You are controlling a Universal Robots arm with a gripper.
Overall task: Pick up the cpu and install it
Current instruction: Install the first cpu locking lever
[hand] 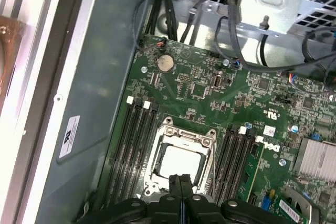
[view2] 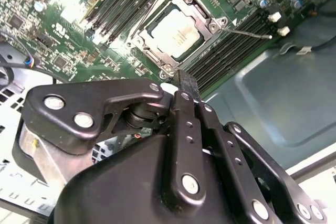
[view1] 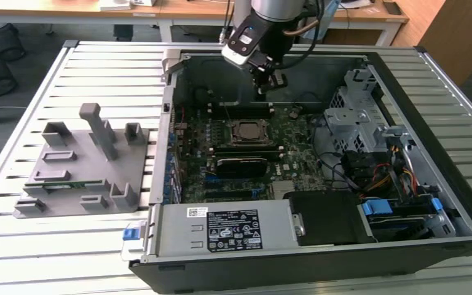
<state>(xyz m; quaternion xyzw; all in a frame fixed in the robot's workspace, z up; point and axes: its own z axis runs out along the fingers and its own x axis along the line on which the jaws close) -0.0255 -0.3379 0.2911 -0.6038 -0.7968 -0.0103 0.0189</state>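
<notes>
The tool (view1: 262, 78), at upper centre of the exterior view, hangs above the open computer case (view1: 432, 246) with its fingers (hand: 179, 195) pressed together and holding nothing. The cpu (view2: 176, 31), silvery-white, lies seated in the socket (view2: 210, 24) on the green motherboard (hand: 210, 98), apart from the fingertips. A grey plastic fixture (view1: 80, 178) rests on the slatted tabletop (view1: 23, 123) at centre left.

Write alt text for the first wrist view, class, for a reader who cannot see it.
A small square silvery-white cpu sits inside the metal-framed socket on a green motherboard, with the black gripper closed just above it, holding nothing. Dark memory slots flank the socket, and a round silver coin battery lies further along the board.
</notes>
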